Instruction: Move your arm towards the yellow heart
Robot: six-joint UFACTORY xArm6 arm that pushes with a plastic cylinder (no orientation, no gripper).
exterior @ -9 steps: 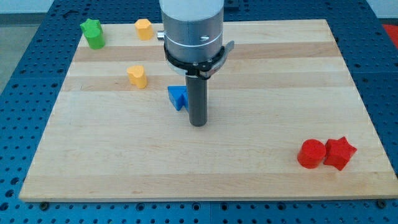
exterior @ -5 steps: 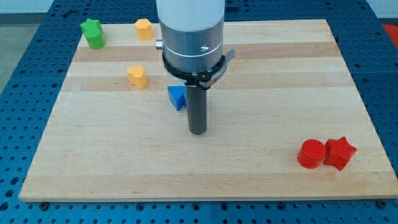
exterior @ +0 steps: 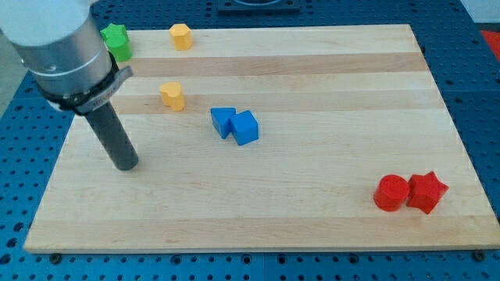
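Observation:
The yellow heart (exterior: 173,95) lies on the wooden board (exterior: 328,86) in the upper left part. My tip (exterior: 126,165) rests on the board below and to the left of the heart, well apart from it. A second yellow block (exterior: 180,36), roughly hexagonal, sits near the board's top edge. The arm's grey body covers the view's top left corner.
Two blue blocks (exterior: 234,125) touch each other near the board's middle, to the right of my tip. A green star block (exterior: 117,40) sits at the top left, partly behind the arm. A red cylinder (exterior: 391,192) and a red star (exterior: 426,192) sit at the bottom right.
My tip has moved far to the left from beside the blue blocks. The second blue block, hidden before behind the rod, now shows. No block has moved.

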